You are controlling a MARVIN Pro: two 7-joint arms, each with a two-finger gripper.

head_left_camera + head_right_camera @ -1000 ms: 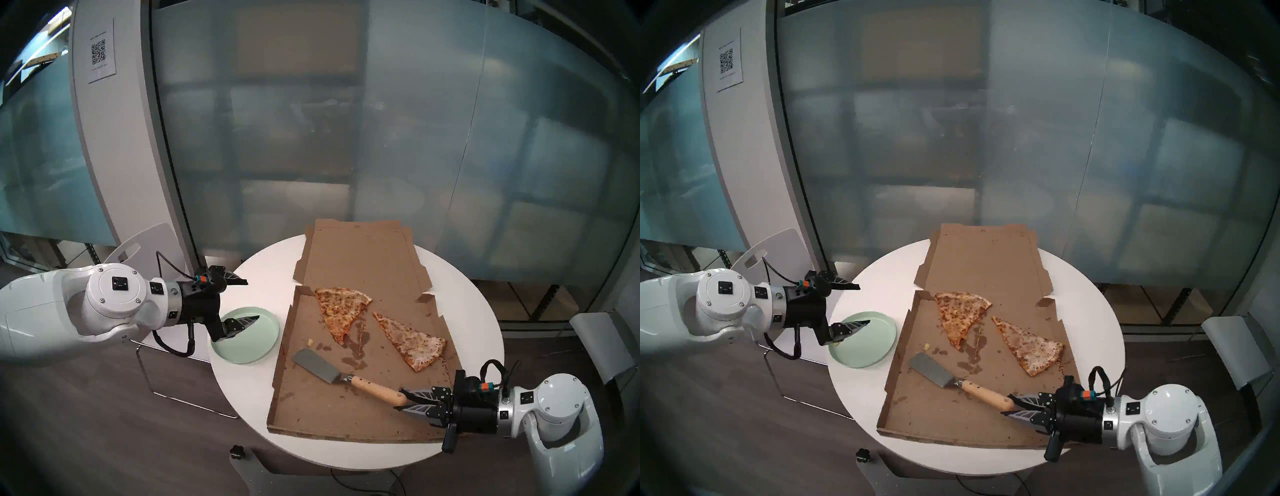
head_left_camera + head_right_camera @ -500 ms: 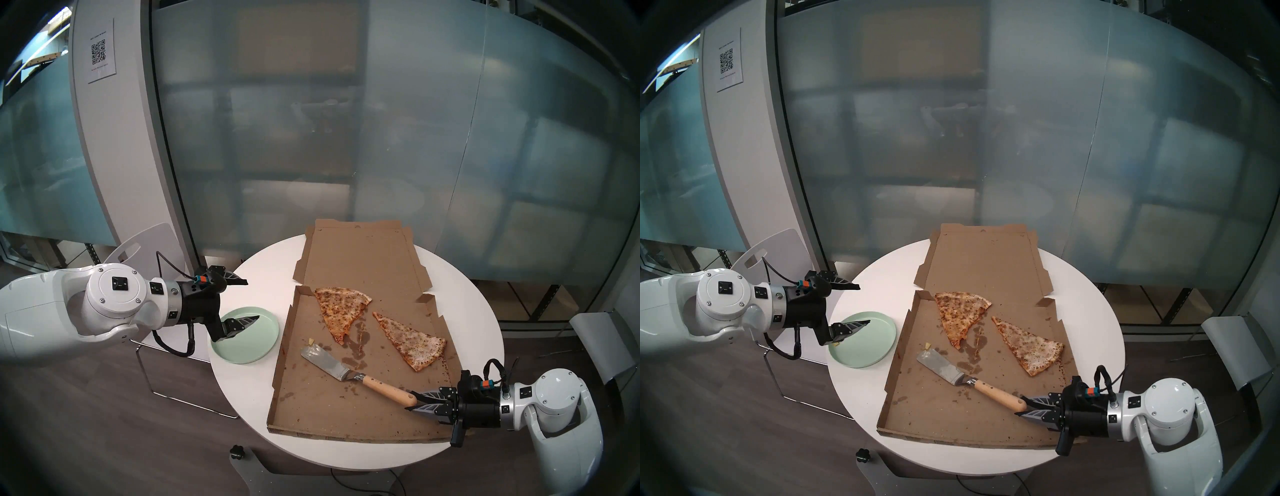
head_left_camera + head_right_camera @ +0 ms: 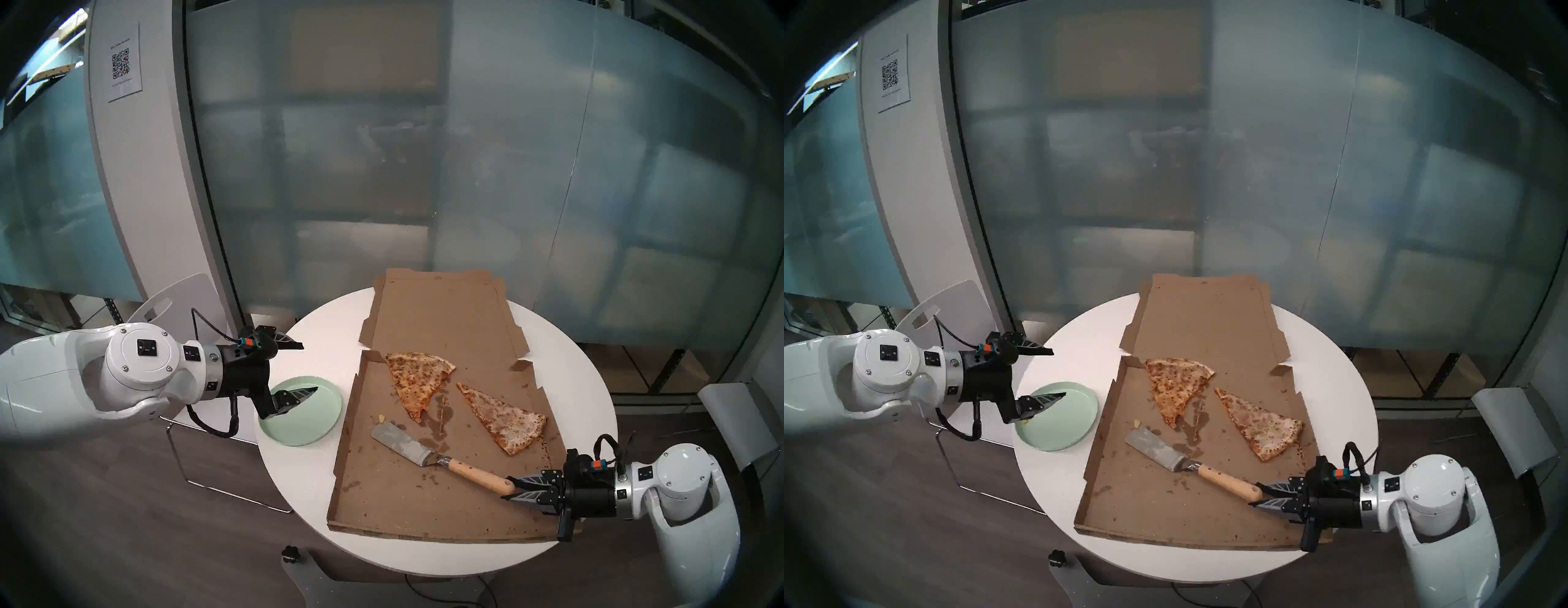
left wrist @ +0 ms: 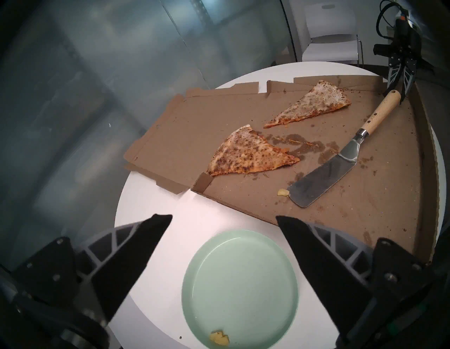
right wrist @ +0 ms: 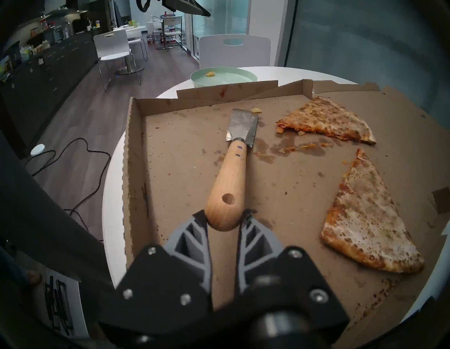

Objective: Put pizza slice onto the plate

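Pale whitish cheese with dark specks and orange-red edges covers the long triangular pizza slice [image 3: 505, 420], which lies flat in the open brown cardboard pizza box [image 3: 390, 501], right of a wider, browner slice [image 3: 418, 382]. The round mint-green plate [image 4: 280, 292] sits on the white round table [image 3: 297, 479] just beside the box, holding only a small yellowish crumb [image 4: 219, 338]. The left gripper [image 3: 309, 367] hangs over the plate, fingers spread wide, empty. The right gripper [image 5: 225, 219], reaching in slanted downward, clamps the end of the wooden-handled metal spatula [image 5: 231, 180], whose blade rests on the box floor.
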